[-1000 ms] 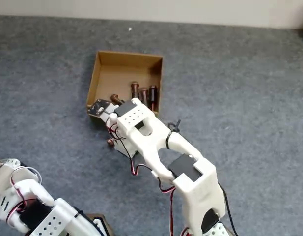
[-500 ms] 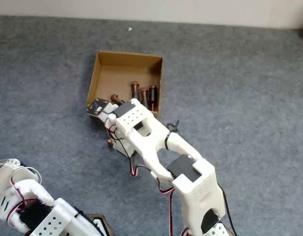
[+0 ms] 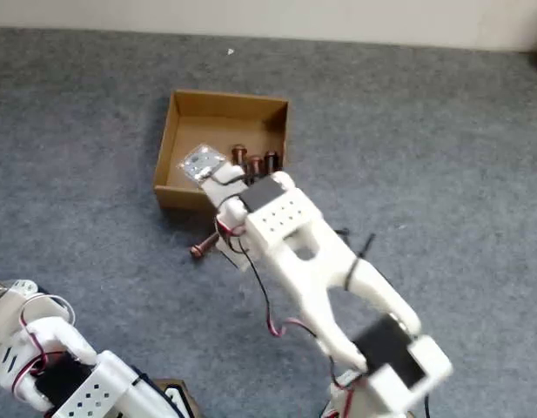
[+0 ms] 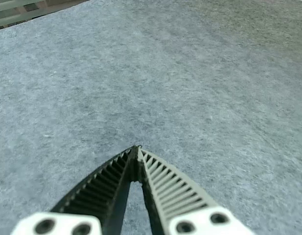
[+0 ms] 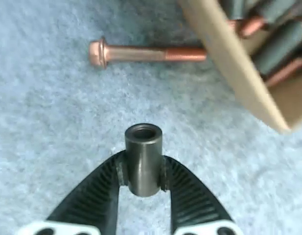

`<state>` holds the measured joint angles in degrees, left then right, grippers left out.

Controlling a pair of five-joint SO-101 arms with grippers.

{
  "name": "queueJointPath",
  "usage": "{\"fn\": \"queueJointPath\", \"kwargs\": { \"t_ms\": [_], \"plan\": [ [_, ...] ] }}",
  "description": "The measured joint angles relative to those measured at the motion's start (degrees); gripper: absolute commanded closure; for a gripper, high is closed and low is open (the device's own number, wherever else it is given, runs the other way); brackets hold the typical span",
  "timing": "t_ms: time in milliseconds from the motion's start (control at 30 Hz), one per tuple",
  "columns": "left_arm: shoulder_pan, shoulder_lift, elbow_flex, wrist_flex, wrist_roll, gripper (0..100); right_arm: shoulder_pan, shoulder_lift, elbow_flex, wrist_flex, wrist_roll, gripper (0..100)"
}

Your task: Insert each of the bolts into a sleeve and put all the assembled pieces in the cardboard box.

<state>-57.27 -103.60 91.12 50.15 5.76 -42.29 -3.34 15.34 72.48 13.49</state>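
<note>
Copper bolt lies half hidden under the right arm, just outside the cardboard box. The right gripper clamps a sleeve; the left gripper is pinched together over grey felt.

The high view looks steeply down, with the cardboard box at upper centre. The left wrist view skims low over the carpet past the left gripper. The right wrist view, close to the floor, shares the box corner and the loose bolt with the high view.
</note>
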Motion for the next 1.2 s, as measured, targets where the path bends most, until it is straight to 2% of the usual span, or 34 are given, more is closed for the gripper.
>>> {"fn": "queueJointPath", "kwargs": {
  "t_ms": [300, 433, 567, 833, 1033, 1200],
  "plan": [
    [7.0, 0.0, 0.0, 0.0, 0.0, 99, 5.9, -19.1, 11.4, 0.1, -8.6, 99.5],
    [11.4, 0.0, 0.0, 0.0, -3.5, 99, 9.8, -25.6, 17.0, 0.0, -10.3, 99.5],
    [16.5, 0.0, 0.0, 1.0, -5.9, 99, 14.2, -31.1, 25.1, -4.9, -12.4, 99.5],
    [31.5, 0.0, -3.1, 9.7, -14.5, 98, 19.5, -40.4, 42.5, -19.5, -15.9, 99.5],
    [41.8, 0.0, -10.3, 17.6, -18.1, 94, 21.0, -43.0, 47.8, -24.3, -16.0, 99.5],
    [47.6, 0.2, -12.7, 20.2, -22.2, 93, 21.0, -43.0, 48.4, -26.3, -16.0, 99.5]
  ]
}}
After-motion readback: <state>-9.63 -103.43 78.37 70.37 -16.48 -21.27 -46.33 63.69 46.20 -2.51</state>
